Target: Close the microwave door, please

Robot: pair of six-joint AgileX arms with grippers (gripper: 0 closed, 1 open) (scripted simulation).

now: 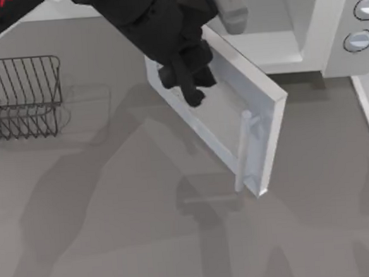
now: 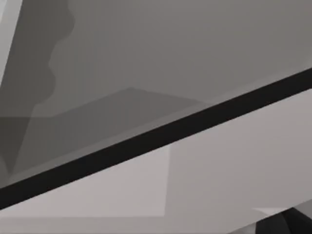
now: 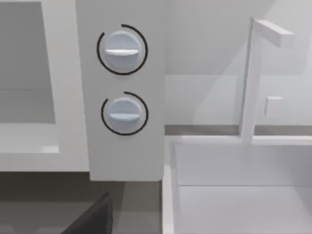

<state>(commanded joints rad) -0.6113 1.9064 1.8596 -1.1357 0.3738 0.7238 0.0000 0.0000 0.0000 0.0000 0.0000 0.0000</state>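
- Left gripper point(image 1: 192, 90) is hanging over the outer face of the microwave door point(image 1: 224, 120), its dark fingers pointing down at the panel near the hinge end; I cannot tell whether they are apart or together.
- I am seeing the door standing wide open, swung out from the microwave point(image 1: 303, 25), which is sitting at the table's far right corner.
- The door's long axis is running diagonally from the hinge by the cavity's left side out toward the middle of the table point(image 1: 115, 232), with the bar handle point(image 1: 243, 148) at the free end, pointing away from the cavity.
- My gripper is sitting on the outer side of the door, so I judge the cavity to be lying beyond the panel from me: a push toward the table's right and far edge should be swinging it shut.
- I am the nearer arm by far, right at the panel; whether the fingers are touching it I cannot say.
- My left wrist view is looking along flat grey surfaces crossed by a dark band, too close to name.
- My right wrist view is facing the two round knobs point(image 3: 122, 48) on the microwave's side panel.
- A dark wire rack point(image 1: 20, 96) is standing at the table's left edge, well apart from the door.
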